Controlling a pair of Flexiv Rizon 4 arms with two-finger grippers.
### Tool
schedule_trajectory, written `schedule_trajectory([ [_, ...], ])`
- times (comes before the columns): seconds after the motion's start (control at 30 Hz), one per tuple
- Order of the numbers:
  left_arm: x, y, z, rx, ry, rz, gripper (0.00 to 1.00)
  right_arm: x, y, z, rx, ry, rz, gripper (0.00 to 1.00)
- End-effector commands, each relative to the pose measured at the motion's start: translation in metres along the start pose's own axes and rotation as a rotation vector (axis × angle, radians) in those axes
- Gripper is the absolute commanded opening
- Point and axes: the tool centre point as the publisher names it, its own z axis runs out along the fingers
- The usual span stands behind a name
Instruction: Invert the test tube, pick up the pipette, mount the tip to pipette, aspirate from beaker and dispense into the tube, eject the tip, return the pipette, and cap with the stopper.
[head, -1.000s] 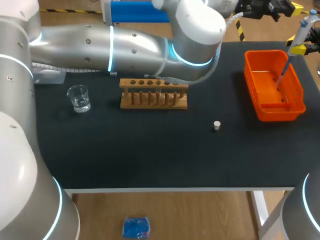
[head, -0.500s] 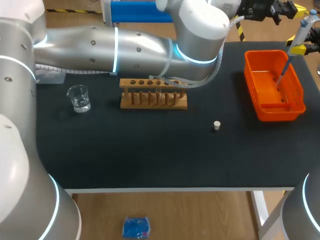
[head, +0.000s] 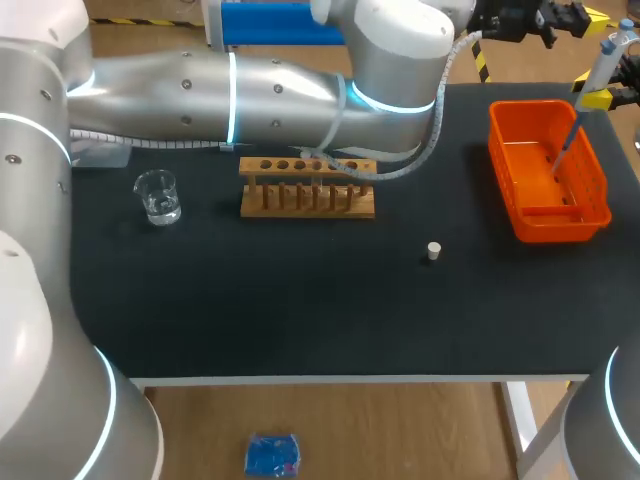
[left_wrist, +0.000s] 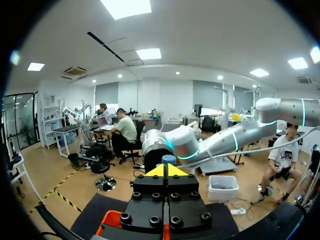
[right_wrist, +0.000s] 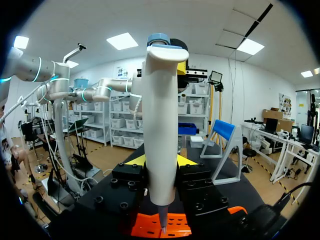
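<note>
Keeps slim white plastic pipette (right_wrist: 159, 125) pinched in right gripper (right_wrist: 159, 161), tip over orange plastic basket (head: 598, 185), while left arm (head: 280, 95) eases farther back, left gripper (left_wrist: 167, 170) pressed together, suggesting tip ejection next.

Left arm (head: 280, 85) hides rack (head: 307, 200) rear; right end effector (head: 600, 97) mostly cut off at head view's edge.

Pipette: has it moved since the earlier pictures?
No. In the head view the pipette still hangs over the same far right part of the basket.
</note>
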Motion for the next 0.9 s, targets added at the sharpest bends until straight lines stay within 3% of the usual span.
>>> schedule_trajectory([
  [0.03, -0.001, 0.003, 0.010, 0.194, 0.003, -0.014, 0.00, -0.001, 0.000, -0.002, 0.001, 0.005, -0.001, 0.00],
  [0.9, -0.001, 0.018, 0.018, 0.149, 0.004, -0.078, 0.00, -0.001, 0.000, -0.002, 0.001, 0.005, -0.001, 0.00],
])
